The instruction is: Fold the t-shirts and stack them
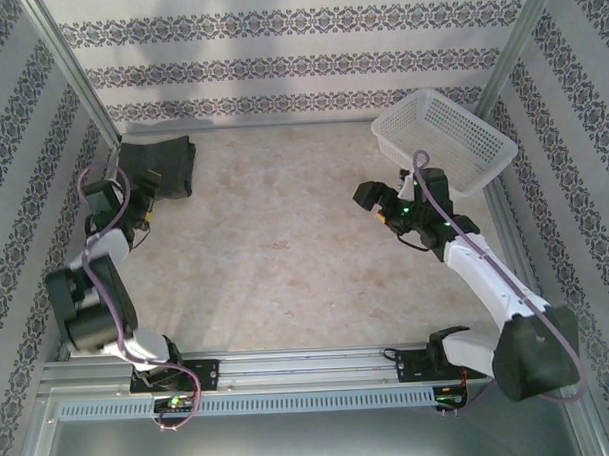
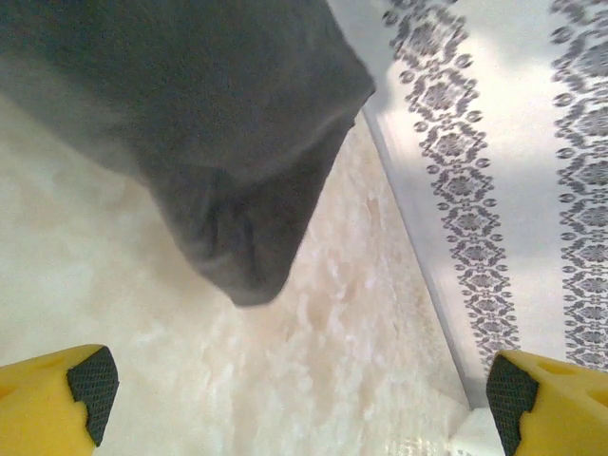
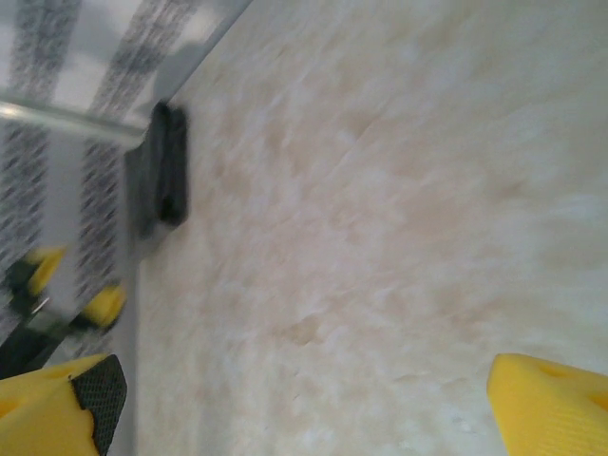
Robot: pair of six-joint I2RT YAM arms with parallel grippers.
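Left hand (image 2: 300, 385) and right hand (image 3: 313, 389) gape released; folded t-shirts (image 1: 162, 165) lie well apart from basket (image 1: 446, 133).

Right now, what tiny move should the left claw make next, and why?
Probably ease the left claw straight back, away from the t-shirts. It is wide open and holds nothing, and the dark t-shirts already lie folded in a pile in the far left corner, just ahead of it. Backing off should leave the pile undisturbed.
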